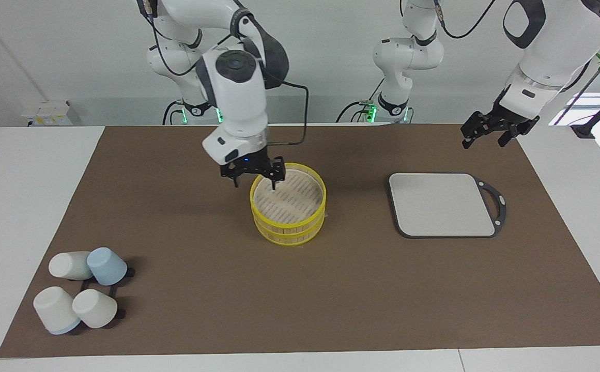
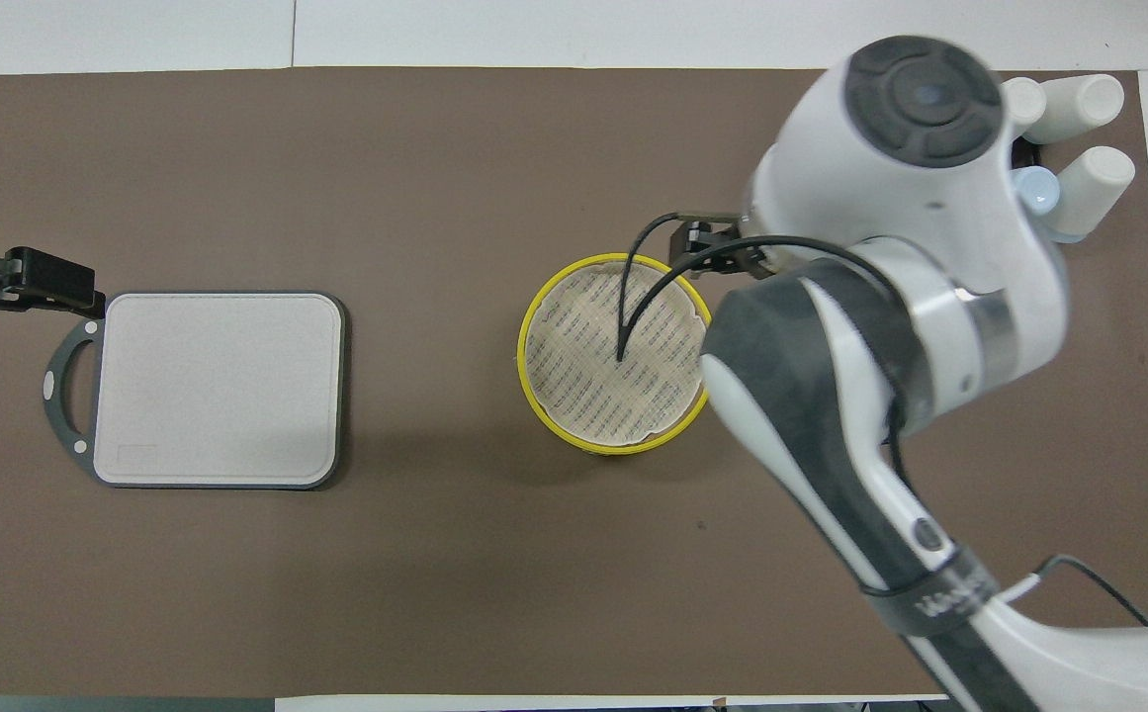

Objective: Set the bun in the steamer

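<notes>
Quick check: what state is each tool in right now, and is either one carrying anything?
Left tool: open, carrying nothing, over the table near the grey board.
Right tool: open, carrying nothing, over the steamer rim.

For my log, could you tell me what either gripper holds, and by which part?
Nothing: the right gripper is open over the steamer rim; the left gripper waits empty.

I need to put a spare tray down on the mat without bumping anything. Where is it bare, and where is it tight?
Bare mat lies between the steamer and the grey board, and between the steamer and the cups. It is tight at the steamer's rim, where the right claw hangs. The left claw waits near the board's handle end.
</notes>
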Action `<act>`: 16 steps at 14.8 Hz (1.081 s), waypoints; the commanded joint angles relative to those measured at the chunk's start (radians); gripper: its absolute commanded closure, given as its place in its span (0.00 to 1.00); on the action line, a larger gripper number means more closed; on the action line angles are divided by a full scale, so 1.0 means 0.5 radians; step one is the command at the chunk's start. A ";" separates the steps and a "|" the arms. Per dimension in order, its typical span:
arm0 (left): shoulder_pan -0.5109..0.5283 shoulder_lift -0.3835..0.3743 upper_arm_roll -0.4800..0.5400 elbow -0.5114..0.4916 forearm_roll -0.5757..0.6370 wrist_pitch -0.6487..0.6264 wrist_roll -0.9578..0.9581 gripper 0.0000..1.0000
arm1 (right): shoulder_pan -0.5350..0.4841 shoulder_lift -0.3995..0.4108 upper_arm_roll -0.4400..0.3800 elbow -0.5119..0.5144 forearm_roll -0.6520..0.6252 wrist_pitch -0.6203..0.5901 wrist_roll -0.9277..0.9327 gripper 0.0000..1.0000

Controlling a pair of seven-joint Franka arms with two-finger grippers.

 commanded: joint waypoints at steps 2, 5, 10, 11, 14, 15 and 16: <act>0.011 -0.029 -0.002 -0.022 0.022 -0.015 0.027 0.00 | -0.363 -0.283 0.033 -0.058 0.024 -0.288 -0.465 0.00; 0.008 -0.029 -0.002 -0.022 0.022 -0.012 0.024 0.00 | -0.554 -0.458 0.033 -0.104 0.024 -0.557 -0.827 0.00; 0.008 -0.029 -0.002 -0.022 0.022 -0.015 0.024 0.00 | -0.652 -0.542 0.058 -0.187 -0.009 -0.608 -1.018 0.00; 0.008 -0.029 -0.002 -0.022 0.022 -0.012 0.024 0.00 | -0.652 -0.545 0.058 -0.187 -0.010 -0.605 -1.027 0.00; 0.005 -0.029 -0.002 -0.022 0.022 -0.015 0.021 0.00 | -0.662 -0.496 0.054 -0.150 -0.004 -0.531 -1.028 0.00; 0.008 -0.026 -0.005 -0.022 0.022 -0.012 0.021 0.00 | -0.677 -0.484 0.058 -0.135 -0.007 -0.537 -1.028 0.00; 0.005 -0.029 -0.002 -0.022 0.022 -0.012 0.021 0.00 | -0.692 -0.487 0.058 -0.128 -0.013 -0.558 -1.034 0.00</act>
